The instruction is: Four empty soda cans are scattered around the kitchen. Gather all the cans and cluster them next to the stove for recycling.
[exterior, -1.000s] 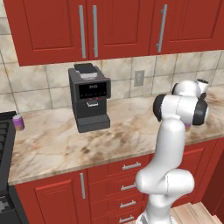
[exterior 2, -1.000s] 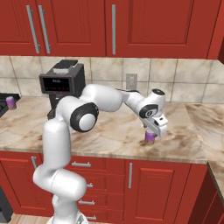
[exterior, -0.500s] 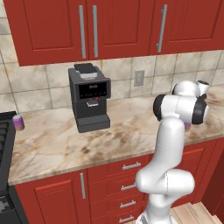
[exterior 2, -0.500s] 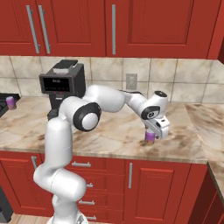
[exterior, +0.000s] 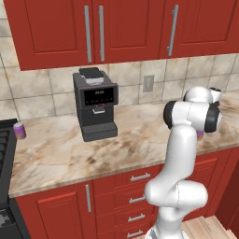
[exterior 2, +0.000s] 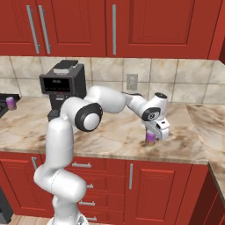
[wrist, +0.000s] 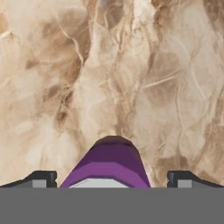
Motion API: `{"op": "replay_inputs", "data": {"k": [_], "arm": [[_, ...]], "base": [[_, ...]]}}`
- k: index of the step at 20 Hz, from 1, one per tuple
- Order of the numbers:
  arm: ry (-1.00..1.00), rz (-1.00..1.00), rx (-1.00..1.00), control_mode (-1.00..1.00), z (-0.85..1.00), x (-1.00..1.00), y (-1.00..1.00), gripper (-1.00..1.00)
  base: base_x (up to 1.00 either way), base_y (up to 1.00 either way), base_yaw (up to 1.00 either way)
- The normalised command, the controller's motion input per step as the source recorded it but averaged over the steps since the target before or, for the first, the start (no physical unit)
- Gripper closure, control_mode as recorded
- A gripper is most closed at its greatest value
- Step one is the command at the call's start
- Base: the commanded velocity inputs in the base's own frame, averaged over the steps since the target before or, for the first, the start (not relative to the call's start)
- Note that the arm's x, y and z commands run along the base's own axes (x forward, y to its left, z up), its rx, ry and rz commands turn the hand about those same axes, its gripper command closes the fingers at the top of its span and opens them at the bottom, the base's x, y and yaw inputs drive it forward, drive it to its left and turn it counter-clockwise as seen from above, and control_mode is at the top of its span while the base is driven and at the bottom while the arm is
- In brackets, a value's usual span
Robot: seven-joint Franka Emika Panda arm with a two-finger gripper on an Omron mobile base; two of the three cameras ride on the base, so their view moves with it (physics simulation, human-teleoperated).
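Operator: Starting at the left, the wide black gas stove with iron grates (exterior: 3, 154) is sitting at the edge of the beige marbled countertop (exterior: 60, 154). One small purple soda can with a silvery top (exterior: 19, 130) is standing just beside it.

Checker: So that can is already counting as placed. What is standing between it and the arm?

Operator: The dark boxy coffee machine with a display (exterior: 95, 105) is sitting against the tiled wall, well apart from both cans. Further right, the two-finger gripper (exterior 2: 153, 134) is coming down over a second purple can (exterior 2: 150, 139) near the counter's front edge. It is sitting a little lower than a second ago.

Checker: Fingers?

Operator: They are spread wide, one dark fingertip (wrist: 41, 178) on each side of the can (wrist: 109, 164), and neither is touching it. The can is standing upright between them.

Checker: I am reading this as the end of the approach. The can is straddled, so closing is looking like the next step, then the long carry left past the machine to the stove. The other two cans are remaining unaccounted for.
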Motion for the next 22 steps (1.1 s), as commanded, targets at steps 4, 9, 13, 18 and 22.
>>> {"op": "replay_inputs", "data": {"k": [4, 9, 13, 18, 22], "arm": [[0.04, -0.04, 0.0, -1.0, -0.05, 0.0, 0.06, -1.0], [0.04, -0.04, 0.0, -1.0, -0.06, 0.0, 0.06, -1.0], [0.02, -0.03, 0.0, -1.0, -0.12, 0.0, 0.02, -1.0], [0.03, -0.02, 0.0, -1.0, -0.16, 0.0, 0.0, -1.0], [0.06, -0.03, 0.0, -1.0, -0.17, 0.0, 0.0, -1.0]], "base": [[0.0, 0.0, 0.0], [0.0, 0.0, 0.0], [0.0, 0.0, 0.0], [0.0, 0.0, 0.0], [0.0, 0.0, 0.0]]}}
